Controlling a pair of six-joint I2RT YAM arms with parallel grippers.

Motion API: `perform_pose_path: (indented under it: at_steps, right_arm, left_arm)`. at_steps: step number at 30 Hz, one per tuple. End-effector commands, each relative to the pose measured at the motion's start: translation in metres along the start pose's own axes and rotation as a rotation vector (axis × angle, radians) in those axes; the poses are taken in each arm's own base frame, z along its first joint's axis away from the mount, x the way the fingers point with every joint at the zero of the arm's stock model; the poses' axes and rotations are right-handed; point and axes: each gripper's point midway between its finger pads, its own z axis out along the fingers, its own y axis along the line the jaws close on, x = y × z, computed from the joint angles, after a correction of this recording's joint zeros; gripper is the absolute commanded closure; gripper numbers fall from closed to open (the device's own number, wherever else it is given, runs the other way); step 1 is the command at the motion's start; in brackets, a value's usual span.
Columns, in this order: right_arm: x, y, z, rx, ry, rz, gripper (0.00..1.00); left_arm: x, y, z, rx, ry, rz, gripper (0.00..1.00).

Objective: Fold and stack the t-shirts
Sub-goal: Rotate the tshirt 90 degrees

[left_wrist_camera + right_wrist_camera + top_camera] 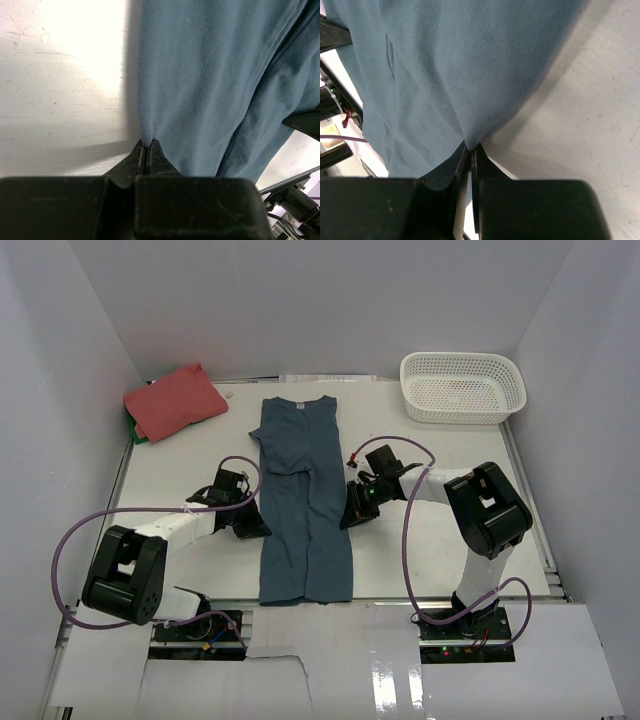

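A robotics lab test cell: plain white panels enclose the white table around the left tool and right tool; purple cables loop behind them.

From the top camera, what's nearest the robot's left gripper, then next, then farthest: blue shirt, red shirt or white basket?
1. Blue shirt, pinched in the left gripper.
2. Red shirt, far-left corner.
3. White basket, far-right corner.
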Motion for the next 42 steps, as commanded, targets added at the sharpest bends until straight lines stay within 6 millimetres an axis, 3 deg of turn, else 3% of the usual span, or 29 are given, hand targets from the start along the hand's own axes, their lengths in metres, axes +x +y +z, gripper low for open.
perform_pose_path:
  at_steps: [1, 14, 18, 22, 29, 37, 42]
  right_arm:
    - [0.011, -0.024, 0.001, 0.073, 0.034, 0.007, 0.92]
    - [0.016, -0.030, -0.001, 0.078, 0.042, 0.012, 0.92]
    - [0.012, -0.031, 0.001, 0.076, 0.041, 0.016, 0.92]
    - [0.004, -0.031, 0.002, 0.073, 0.034, 0.021, 0.92]
    - [-0.013, -0.031, 0.003, 0.069, 0.020, 0.019, 0.92]
    - [-0.043, -0.044, 0.005, 0.078, 0.010, 0.041, 0.92]
    - [-0.059, -0.056, 0.004, 0.078, -0.007, 0.068, 0.92]
  left_arm:
    - [0.020, 0.043, 0.007, -0.183, 0.047, -0.006, 1.00]
    - [0.021, 0.049, 0.006, -0.224, 0.041, -0.043, 1.00]
    - [0.017, 0.043, 0.016, -0.211, 0.070, -0.038, 1.00]
    - [0.002, 0.029, 0.027, -0.187, 0.082, -0.037, 1.00]
    - [-0.008, 0.023, 0.040, -0.190, 0.100, -0.036, 1.00]
    - [-0.023, 0.017, 0.063, -0.198, 0.114, -0.043, 1.00]
    - [-0.044, 0.005, 0.080, -0.189, 0.110, -0.038, 1.00]
